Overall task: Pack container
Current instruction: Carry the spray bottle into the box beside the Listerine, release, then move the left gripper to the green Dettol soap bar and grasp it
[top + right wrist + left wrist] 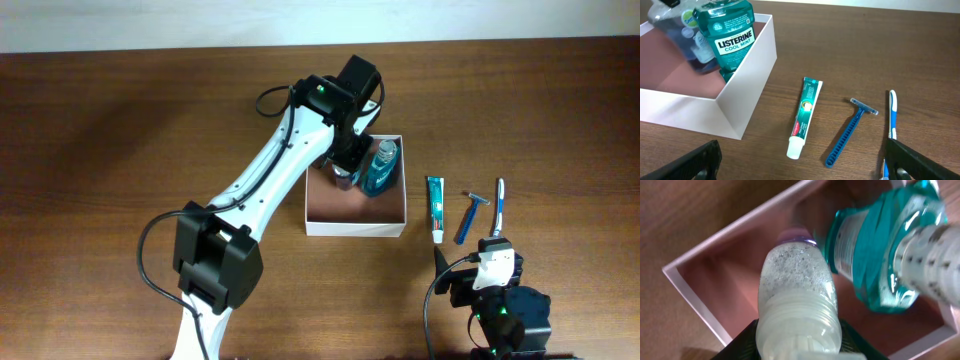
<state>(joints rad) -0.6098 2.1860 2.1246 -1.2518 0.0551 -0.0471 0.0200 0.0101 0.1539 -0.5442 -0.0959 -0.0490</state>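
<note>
The container (pixel 356 228) is a square white box with a reddish-brown inside, at the table's middle; it also shows in the left wrist view (pixel 695 287) and the right wrist view (pixel 747 87). A teal mouthwash bottle (pixel 380 166) (pixel 880 255) (pixel 730 37) stands in its far right corner. My left gripper (pixel 343 172) is shut on a clear bottle with a white cap (pixel 797 300) (pixel 682 37) and holds it inside the box beside the mouthwash. My right gripper (pixel 492 262) is open and empty, near the front edge.
A toothpaste tube (pixel 436 208) (pixel 805 117), a blue razor (pixel 469 215) (pixel 847 132) and a blue-and-white toothbrush (pixel 497 205) (pixel 892 117) lie on the wooden table right of the box, in front of my right gripper.
</note>
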